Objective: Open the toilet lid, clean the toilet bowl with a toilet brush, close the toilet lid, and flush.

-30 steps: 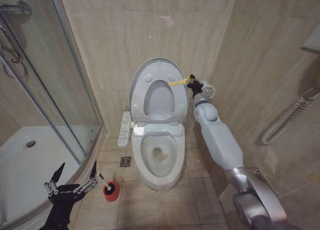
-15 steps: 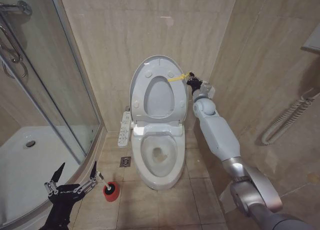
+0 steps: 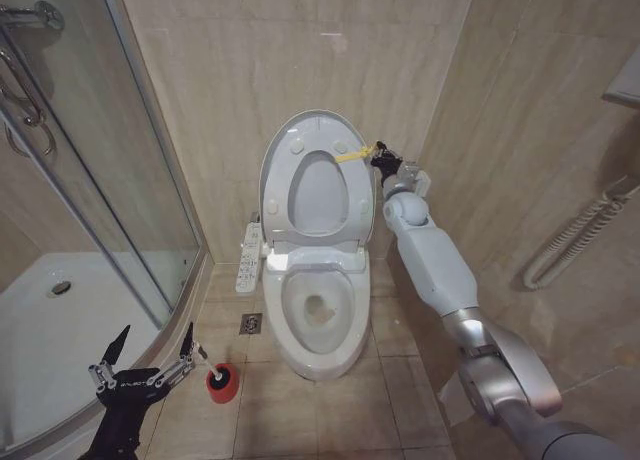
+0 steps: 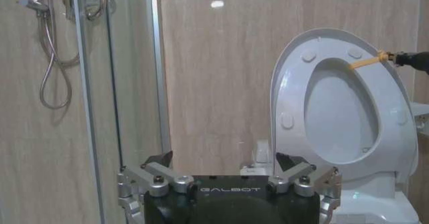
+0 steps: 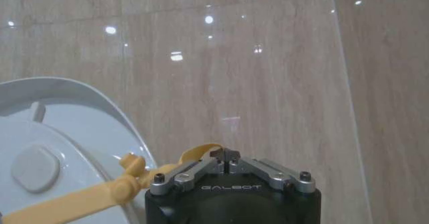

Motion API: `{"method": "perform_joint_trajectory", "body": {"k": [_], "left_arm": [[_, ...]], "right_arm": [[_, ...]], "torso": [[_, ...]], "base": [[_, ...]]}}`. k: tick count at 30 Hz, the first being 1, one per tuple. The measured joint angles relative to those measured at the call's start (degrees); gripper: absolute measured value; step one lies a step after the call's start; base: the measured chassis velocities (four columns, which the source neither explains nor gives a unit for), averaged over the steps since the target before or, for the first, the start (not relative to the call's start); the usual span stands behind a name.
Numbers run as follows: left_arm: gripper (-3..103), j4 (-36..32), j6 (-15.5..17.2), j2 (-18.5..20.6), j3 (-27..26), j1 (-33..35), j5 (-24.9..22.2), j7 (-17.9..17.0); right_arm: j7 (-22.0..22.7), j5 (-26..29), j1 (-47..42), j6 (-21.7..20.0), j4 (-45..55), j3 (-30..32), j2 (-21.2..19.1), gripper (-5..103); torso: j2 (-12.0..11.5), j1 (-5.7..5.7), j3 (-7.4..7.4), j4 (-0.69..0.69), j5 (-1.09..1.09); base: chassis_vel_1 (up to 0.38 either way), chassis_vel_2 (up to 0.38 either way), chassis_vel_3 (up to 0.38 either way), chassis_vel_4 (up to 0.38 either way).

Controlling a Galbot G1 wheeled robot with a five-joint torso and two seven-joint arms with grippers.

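Observation:
The toilet lid (image 3: 288, 150) stands raised against the back wall, with the white seat ring (image 3: 346, 205) up in front of it. My right gripper (image 3: 381, 160) is shut on the yellow tie (image 3: 350, 156) at the lid's right rim; in the right wrist view the gripper (image 5: 226, 156) pinches the tie (image 5: 100, 196) beside the lid (image 5: 74, 108). The toilet bowl (image 3: 318, 352) lies uncovered below. The toilet brush (image 3: 201, 356) stands in its red holder (image 3: 222, 380) on the floor, left of the bowl. My left gripper (image 3: 148, 358) hangs open just left of the brush.
A glass shower enclosure (image 3: 150, 180) and its white tray (image 3: 60, 320) take up the left side. A white button panel (image 3: 247, 258) juts out left of the bowl, with a floor drain (image 3: 251, 324) below it. A coiled hose (image 3: 575, 240) hangs on the right wall.
My right gripper has moved slightly up and towards the wall with the yellow tie, tipping the lid a little further back. The left arm has stayed still.

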Motion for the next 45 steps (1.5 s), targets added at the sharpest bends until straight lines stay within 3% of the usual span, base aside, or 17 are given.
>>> {"method": "perform_joint_trajectory", "body": {"k": [16, 24, 25, 31, 32, 39, 40, 45], "left_arm": [[100, 0.0, 0.0, 0.0, 0.0, 0.0, 0.0, 0.0], [100, 0.0, 0.0, 0.0, 0.0, 0.0, 0.0, 0.0], [100, 0.0, 0.0, 0.0, 0.0, 0.0, 0.0, 0.0], [100, 0.0, 0.0, 0.0, 0.0, 0.0, 0.0, 0.0], [100, 0.0, 0.0, 0.0, 0.0, 0.0, 0.0, 0.0], [100, 0.0, 0.0, 0.0, 0.0, 0.0, 0.0, 0.0], [100, 0.0, 0.0, 0.0, 0.0, 0.0, 0.0, 0.0], [100, 0.0, 0.0, 0.0, 0.0, 0.0, 0.0, 0.0]], "right_arm": [[0.7, 4.2, -8.2, -2.3, 11.7, 0.4, -7.0, 0], [1.5, 6.2, -11.2, -4.6, 16.7, 0.5, -8.6, 0], [1.5, 6.4, -11.5, -4.8, 17.2, 0.6, -8.8, 12], [1.6, 7.2, -12.8, -5.7, 19.4, 0.7, -9.3, 12], [1.7, 7.3, -13.0, -5.9, 19.8, 0.7, -9.4, 38], [2.7, 7.8, -15.5, -6.5, 23.0, 1.4, -9.7, 38], [3.1, 7.8, -16.2, -6.5, 23.7, 1.6, -9.8, 66], [4.0, 7.9, -18.7, -6.6, 25.6, 2.8, -10.3, 66]], "torso": [[0.0, 0.00, 0.00, -0.02, 0.02], [0.0, 0.00, 0.00, -0.03, 0.01], [0.0, 0.00, 0.00, -0.03, 0.01], [0.0, 0.00, 0.00, -0.01, 0.01], [0.0, 0.00, 0.00, -0.01, 0.01], [0.0, 0.00, 0.00, -0.01, 0.00], [0.0, 0.00, 0.00, -0.01, 0.00], [0.0, 0.00, 0.00, -0.01, 0.00]], "base": [[0.000, 0.000, 0.000, 0.000], [0.000, 0.000, 0.000, 0.000], [0.000, 0.000, 0.000, 0.000], [0.000, 0.000, 0.000, 0.000], [0.000, 0.000, 0.000, 0.000], [0.000, 0.000, 0.000, 0.000], [0.000, 0.000, 0.000, 0.000], [0.000, 0.000, 0.000, 0.000]]}}
